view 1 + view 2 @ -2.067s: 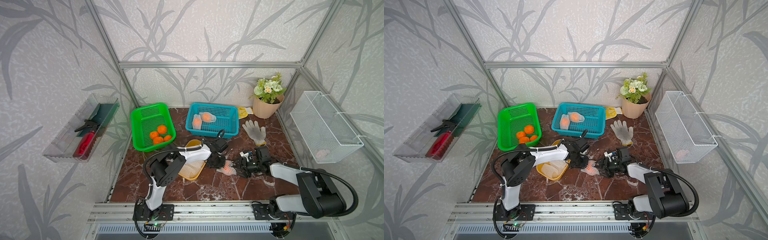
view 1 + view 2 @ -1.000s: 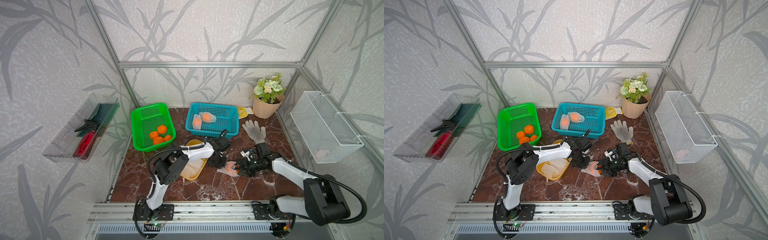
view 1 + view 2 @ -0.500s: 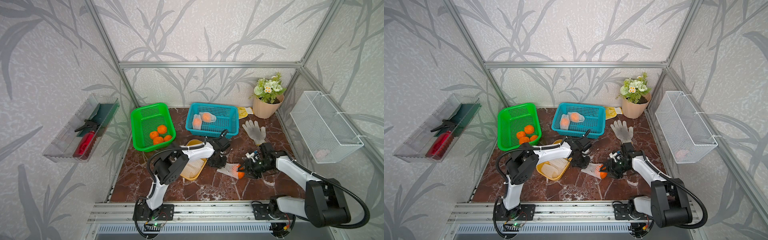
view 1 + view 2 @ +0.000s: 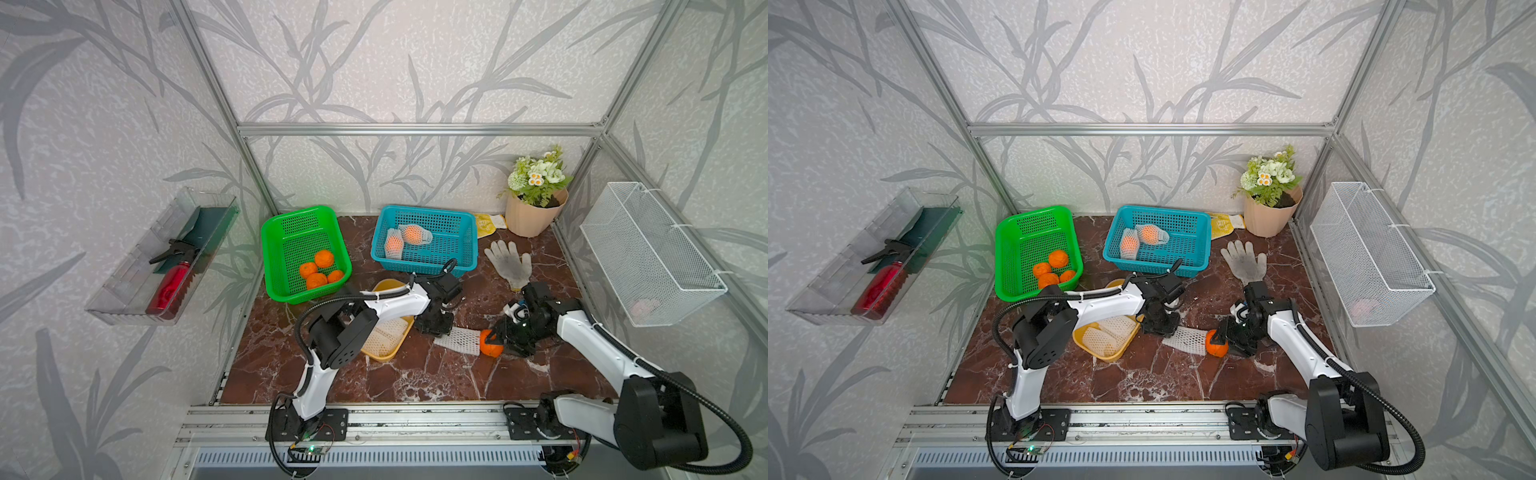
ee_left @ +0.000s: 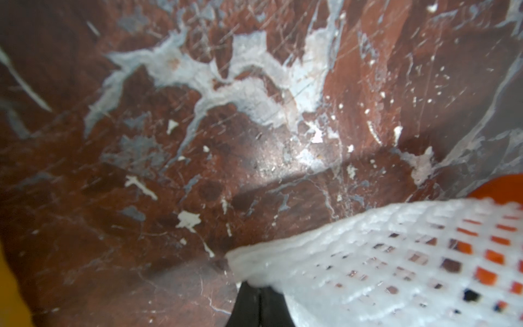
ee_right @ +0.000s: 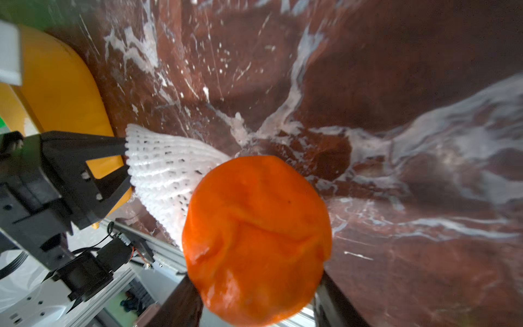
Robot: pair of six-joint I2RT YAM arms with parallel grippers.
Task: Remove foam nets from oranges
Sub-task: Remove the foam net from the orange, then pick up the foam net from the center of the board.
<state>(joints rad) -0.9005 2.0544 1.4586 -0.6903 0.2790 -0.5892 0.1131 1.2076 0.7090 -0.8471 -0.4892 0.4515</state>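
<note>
My left gripper is shut on one end of a white foam net, which lies stretched out and flattened on the marble floor. A bare orange sits at the net's open end, outside it, with my right gripper shut on it. In the right wrist view the orange fills the gap between my right gripper's jaws, with the net behind it. The left wrist view shows the net pinched in my left gripper. Two netted oranges lie in the blue basket.
A green basket at back left holds several bare oranges. A yellow tray with empty nets lies under my left arm. A white glove, a flower pot and a wire basket are on the right.
My right gripper has drawn the orange to the right, out of the net. The net has gone slack and flat, its other end still pinched by the left gripper, which stayed put.
</note>
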